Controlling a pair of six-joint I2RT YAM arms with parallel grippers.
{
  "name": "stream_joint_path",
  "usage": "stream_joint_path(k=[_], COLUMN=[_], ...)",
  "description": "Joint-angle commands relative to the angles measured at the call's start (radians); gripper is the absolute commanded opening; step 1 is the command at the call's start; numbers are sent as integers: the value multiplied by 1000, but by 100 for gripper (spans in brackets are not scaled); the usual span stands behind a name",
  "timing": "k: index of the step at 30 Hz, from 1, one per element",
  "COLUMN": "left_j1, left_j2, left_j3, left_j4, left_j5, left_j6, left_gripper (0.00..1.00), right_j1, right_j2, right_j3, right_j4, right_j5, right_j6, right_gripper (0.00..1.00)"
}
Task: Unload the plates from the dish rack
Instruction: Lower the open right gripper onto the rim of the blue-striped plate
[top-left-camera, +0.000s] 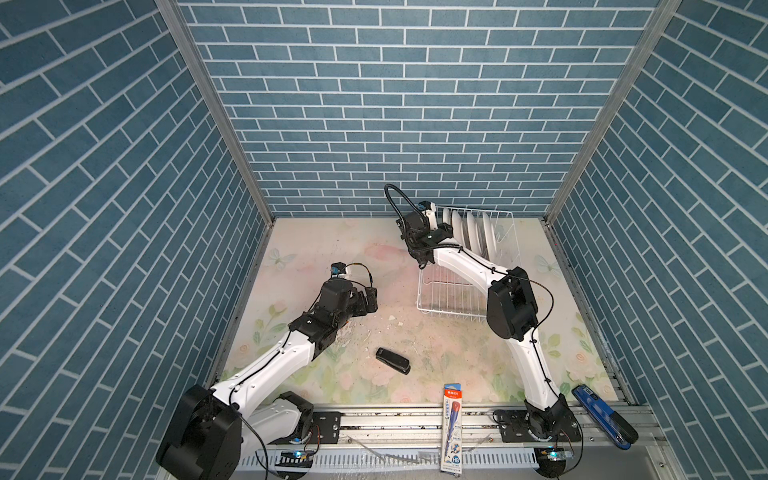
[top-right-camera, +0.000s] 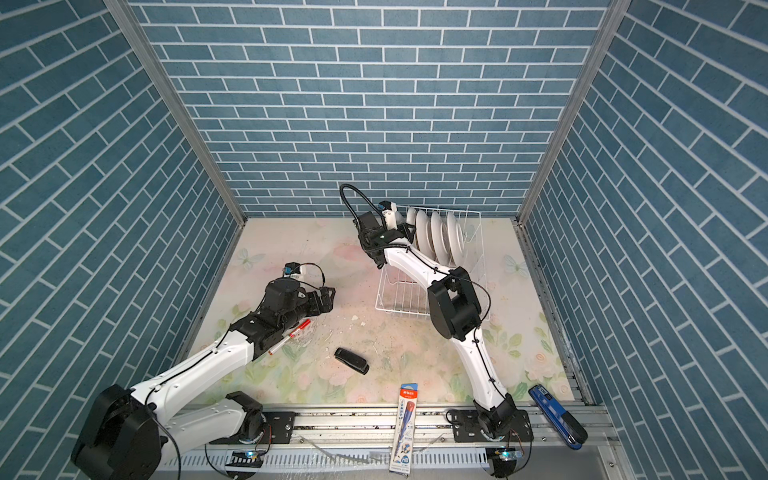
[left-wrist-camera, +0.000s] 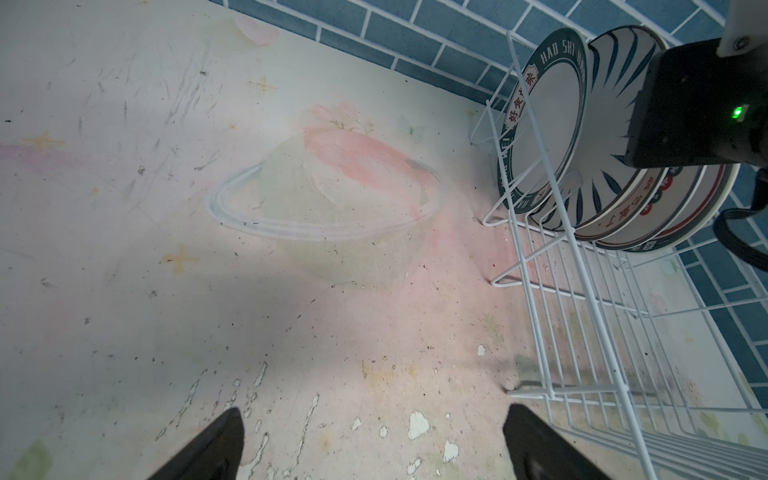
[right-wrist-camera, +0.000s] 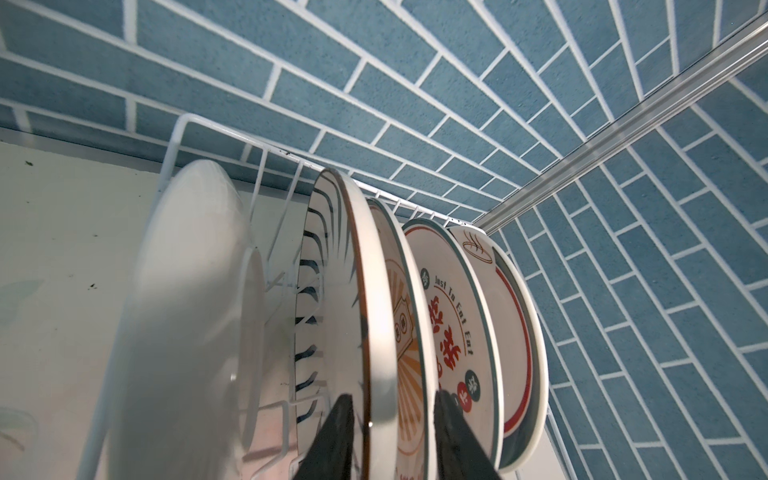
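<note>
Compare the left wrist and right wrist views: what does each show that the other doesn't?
Left wrist only: the left gripper, open over the table; the empty end of the rack; the right arm in front of the plates.
Right wrist only: the right gripper astride the rim of the striped plate, not yet closed on it.
Both: the rack, the plates standing on edge, the tiled wall.

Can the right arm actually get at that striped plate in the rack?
Likely yes: the right claw is open astride the rim of the striped plate, one finger on either side, with nothing visibly blocking it.
</note>
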Motion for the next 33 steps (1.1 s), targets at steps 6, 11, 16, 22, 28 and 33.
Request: stream_joint_path(k=[6,11,16,22,28,33], left_j1=[-10,-10,-10,-9,-10,-10], left_j2=[-50,-59,-62,-61,-59,-52], left_j3=[17,22,21,19,18,19], left_j4=[-58,-77,-83,-90,-87,-87], left_j5=[-36,-47,-49,-53,-51,-52], left_j6=[22,37,37,33,37,39], left_gripper=[100,100,100,100,100,100], right_j1=[-7,-5,-5,-6,-5,-5], right_j2=[20,22,28,33,33,37], right_j3=[-24,-23,-24,-29,-29,-25], right_j4=[4,-2,2,13,15,19], right_j5=[2,4,14,39,58,67], right_j6=[10,7,5,10,25,28], right_gripper=[30,28,26,23,21,19])
